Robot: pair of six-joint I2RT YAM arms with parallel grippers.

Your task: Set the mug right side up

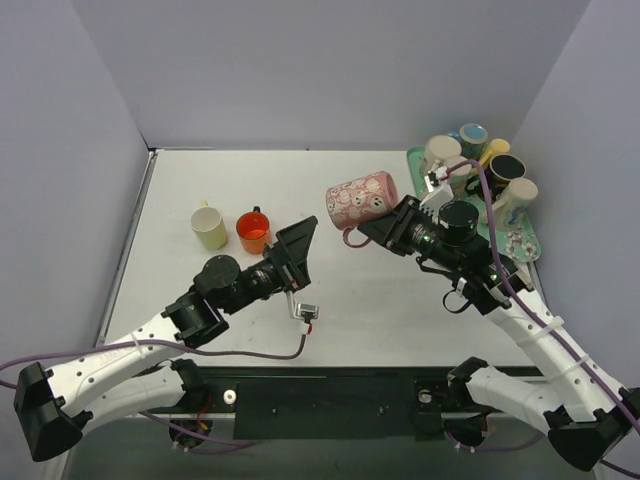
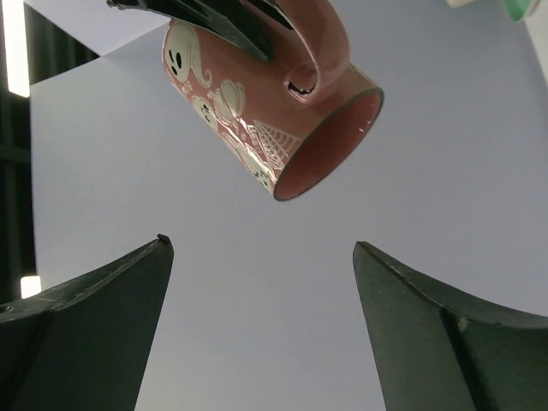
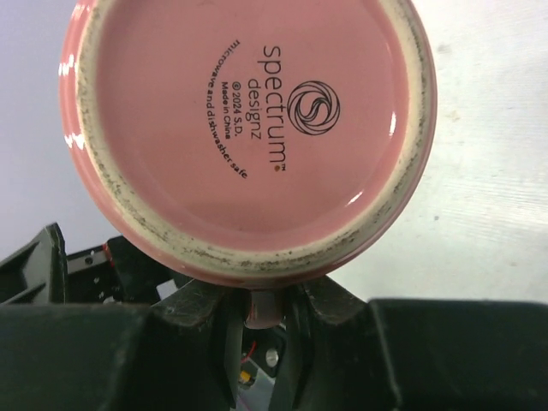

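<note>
Pink ghost-print mug [image 1: 362,198] hangs sideways above the tabletop [image 1: 360,300]; the right claw [image 1: 372,230] pinches its handle [image 1: 352,238]. The left claw [image 1: 303,250] gapes wide nearby.

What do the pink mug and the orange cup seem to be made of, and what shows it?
Pink mug: probably glazed ceramic; glossy pink base, bare scuffed off-white foot ring, printed maker's stamp. Orange cup: plastic or glazed ceramic, cannot tell; bright body, black handle, too small for detail.

White table [image 1: 380,320], pale lavender walls [image 1: 320,70]
</note>
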